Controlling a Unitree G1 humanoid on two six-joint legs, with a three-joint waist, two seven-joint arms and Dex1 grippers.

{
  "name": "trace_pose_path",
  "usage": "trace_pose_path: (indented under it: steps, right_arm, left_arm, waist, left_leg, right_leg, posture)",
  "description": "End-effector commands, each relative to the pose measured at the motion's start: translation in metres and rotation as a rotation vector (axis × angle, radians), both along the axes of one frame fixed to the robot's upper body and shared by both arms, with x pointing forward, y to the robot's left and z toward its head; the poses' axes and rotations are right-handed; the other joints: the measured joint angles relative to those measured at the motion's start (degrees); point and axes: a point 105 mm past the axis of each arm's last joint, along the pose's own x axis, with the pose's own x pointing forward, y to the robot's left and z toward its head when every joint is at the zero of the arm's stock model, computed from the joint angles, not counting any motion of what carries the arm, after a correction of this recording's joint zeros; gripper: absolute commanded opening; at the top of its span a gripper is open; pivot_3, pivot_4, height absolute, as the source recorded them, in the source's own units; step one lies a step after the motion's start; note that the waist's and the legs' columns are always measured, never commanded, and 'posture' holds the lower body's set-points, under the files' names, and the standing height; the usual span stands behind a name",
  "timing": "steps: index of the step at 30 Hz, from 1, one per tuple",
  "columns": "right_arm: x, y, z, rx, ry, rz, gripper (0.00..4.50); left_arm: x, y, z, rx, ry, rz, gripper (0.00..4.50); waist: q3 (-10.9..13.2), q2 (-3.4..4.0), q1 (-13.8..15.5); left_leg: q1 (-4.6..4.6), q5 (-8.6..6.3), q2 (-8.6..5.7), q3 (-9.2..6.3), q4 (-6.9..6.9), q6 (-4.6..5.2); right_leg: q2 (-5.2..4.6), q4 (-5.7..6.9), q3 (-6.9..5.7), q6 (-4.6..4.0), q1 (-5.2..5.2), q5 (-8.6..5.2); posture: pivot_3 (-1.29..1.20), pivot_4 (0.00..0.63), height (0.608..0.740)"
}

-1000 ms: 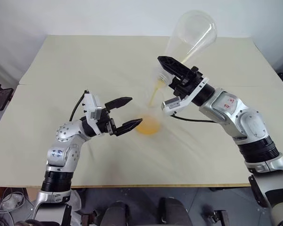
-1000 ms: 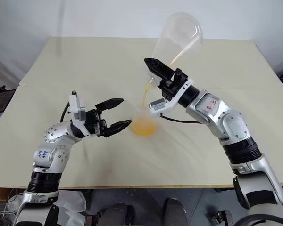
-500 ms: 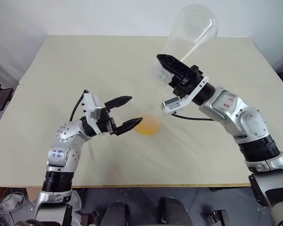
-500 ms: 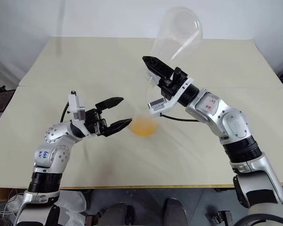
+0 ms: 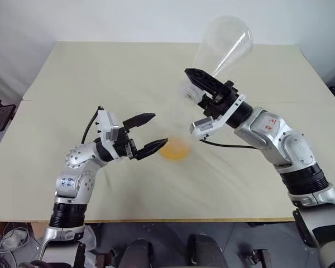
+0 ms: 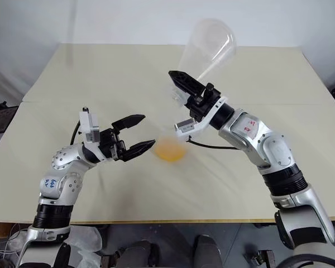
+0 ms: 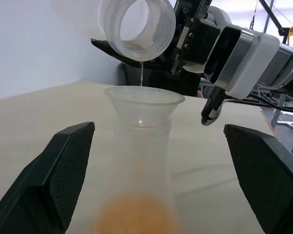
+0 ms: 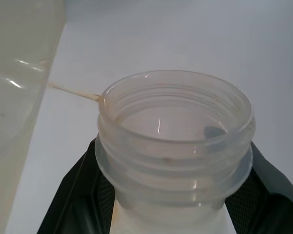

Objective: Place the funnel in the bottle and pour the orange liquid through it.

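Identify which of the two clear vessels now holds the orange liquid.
The small clear bottle standing on the table with the transparent funnel in its neck: orange liquid pools in its base. The large clear flask, upended in the right gripper, looks drained.

bottle (image 7: 139, 161): walls near invisible in the head views; in the left wrist view its lower body blurs out and the base is cut by the frame edge
orange liquid (image 5: 175, 148): soft orange patch, level unreadable
funnel (image 7: 144, 100): stem hidden inside the bottle neck, seating can't be judged
flask (image 5: 222, 44): body cut off in the left wrist view, mouth and neck visible there
right gripper (image 8: 173, 204): fingers mostly hidden behind the flask neck in its own wrist view, tips not visible
left gripper (image 7: 161, 170): both fingers cropped by the frame bottom
drip below flask mouth: too thin to tell colour
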Motion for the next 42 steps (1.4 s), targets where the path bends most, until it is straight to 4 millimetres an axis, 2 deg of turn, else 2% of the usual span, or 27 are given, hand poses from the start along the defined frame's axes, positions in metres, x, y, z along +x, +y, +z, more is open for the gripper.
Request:
trace_pose_path:
  steps: [1, 5, 9, 11, 15, 19, 22, 25, 27, 30, 36, 37, 41, 42]
  right_arm:
    - [-0.011, -0.006, 0.026, 0.121, -0.013, 0.030, 2.46]
    - [-0.011, -0.013, 0.038, 0.297, 0.127, 0.075, 2.46]
    - [-0.013, -0.026, 0.035, 0.594, 0.614, 0.254, 2.46]
    - [-0.012, -0.047, 0.030, 0.667, 0.773, 0.264, 2.46]
    - [-0.004, -0.098, 0.026, 0.871, 0.917, 0.187, 2.46]
    - [0.007, -0.151, 0.022, 1.096, 0.950, 0.151, 2.46]
    - [0.011, -0.200, 0.002, 1.157, 0.949, -0.013, 2.46]
    - [0.011, -0.244, -0.010, 1.339, 0.954, -0.064, 2.46]
    - [0.010, -0.265, -0.020, 1.412, 0.950, -0.116, 2.46]
    - [0.008, -0.277, -0.033, 1.421, 0.969, -0.156, 2.46]
    - [0.002, -0.285, -0.047, 1.526, 1.013, -0.067, 2.46]
    - [0.001, -0.287, -0.048, 1.531, 1.001, -0.063, 3.18]
    - [-0.007, -0.298, -0.047, 1.570, 0.917, -0.075, 4.38]
    - [-0.009, -0.299, -0.045, 1.575, 0.904, -0.065, 4.44]
  left_arm:
    - [-0.005, 0.002, 0.010, -0.011, -0.059, 0.005, 4.50]
    - [-0.004, 0.002, 0.010, -0.013, -0.060, 0.006, 4.50]
    - [-0.003, 0.002, 0.017, -0.037, -0.071, 0.009, 4.50]
    - [-0.003, 0.003, 0.017, -0.031, -0.073, 0.009, 4.50]
    - [-0.003, 0.004, 0.016, -0.025, -0.071, 0.007, 4.50]
    - [-0.003, 0.003, 0.015, -0.020, -0.069, 0.000, 4.50]
    - [-0.003, 0.002, 0.015, -0.020, -0.068, -0.007, 4.50]
    - [-0.003, 0.002, 0.015, -0.018, -0.068, -0.010, 4.50]
    - [-0.003, 0.002, 0.015, -0.018, -0.069, -0.011, 4.50]
    - [-0.003, 0.001, 0.016, -0.018, -0.069, -0.011, 4.50]
    - [-0.001, 0.002, 0.018, -0.015, -0.076, -0.004, 4.50]
    - [-0.001, 0.003, 0.018, -0.015, -0.078, -0.001, 4.50]
    - [-0.002, 0.005, 0.019, -0.013, -0.081, 0.006, 4.50]
    - [-0.002, 0.006, 0.019, -0.013, -0.081, 0.008, 4.50]
  waist:
    - [0.0, 0.00, 0.0]
    - [0.0, 0.00, 0.0]
    - [0.0, 0.00, 0.2]
    - [0.0, 0.00, 0.4]
    - [0.0, 0.00, 0.7]
    - [0.0, 0.00, 0.4]
    - [0.0, 0.00, 0.5]
    - [0.0, 0.00, 0.5]
    - [0.0, 0.00, 0.4]
    - [0.0, 0.00, 0.4]
    - [0.0, 0.00, 0.4]
    - [0.0, 0.00, 0.4]
    - [0.0, 0.00, 0.6]
    - [0.0, 0.00, 0.7]
  left_leg:
    - [0.00, 0.00, 0.00, 0.00, 0.00, 0.00]
    - [0.00, 0.00, 0.00, 0.00, 0.00, 0.00]
    - [0.01, 0.00, 0.00, -0.08, 0.01, 0.00]
    - [0.01, 0.00, -0.02, -0.13, 0.02, 0.00]
    - [-0.03, 0.00, -0.09, -0.17, 0.04, 0.02]
    - [0.01, 0.00, -0.05, -0.11, 0.01, 0.01]
    - [0.02, 0.01, -0.06, 0.03, 0.00, 0.01]
    - [0.00, 0.01, -0.07, 0.32, 0.01, 0.01]
    - [0.00, 0.01, -0.07, 0.39, 0.00, 0.01]
    - [0.01, 0.01, -0.03, 0.41, -0.02, 0.01]
    - [0.03, 0.01, 0.01, 0.50, 0.00, 0.01]
    - [0.03, 0.01, 0.01, 0.49, 0.00, 0.00]
    - [0.01, 0.02, -0.03, 0.49, 0.03, 0.01]
    - [0.01, 0.02, -0.03, 0.49, 0.03, 0.01]
  right_leg:
    - [0.00, 0.00, 0.00, 0.00, 0.00, 0.00]
    - [0.00, 0.00, 0.00, 0.00, 0.00, 0.00]
    - [0.00, 0.05, -0.06, 0.00, 0.04, 0.00]
    - [0.00, 0.05, -0.07, 0.00, 0.07, 0.00]
    - [-0.04, 0.04, -0.06, 0.00, 0.12, 0.00]
    - [-0.01, 0.03, -0.08, 0.00, 0.11, 0.00]
    - [-0.01, 0.03, -0.08, 0.00, 0.11, 0.00]
    - [-0.02, 0.02, -0.09, 0.00, 0.12, 0.00]
    - [-0.03, 0.00, -0.08, 0.00, 0.11, 0.00]
    - [-0.02, 0.00, -0.09, 0.00, 0.10, 0.00]
    - [0.00, -0.01, -0.05, 0.00, 0.10, 0.00]
    - [0.00, -0.01, -0.05, 0.00, 0.10, 0.00]
    - [-0.03, -0.01, -0.03, 0.00, 0.11, 0.00]
    - [-0.03, -0.01, -0.03, 0.00, 0.11, 0.00]
  posture:
    - [0.00, 0.150, 0.740]
    - [0.00, 0.150, 0.740]
    - [0.00, 0.150, 0.740]
    - [0.00, 0.150, 0.740]
    - [0.00, 0.150, 0.740]
    - [0.00, 0.150, 0.740]
    - [0.00, 0.150, 0.740]
    - [0.00, 0.150, 0.740]
    - [0.00, 0.150, 0.740]
    - [0.00, 0.150, 0.740]
    - [0.00, 0.150, 0.740]
    - [0.00, 0.150, 0.740]
    - [0.00, 0.150, 0.740]
    - [0.00, 0.150, 0.740]
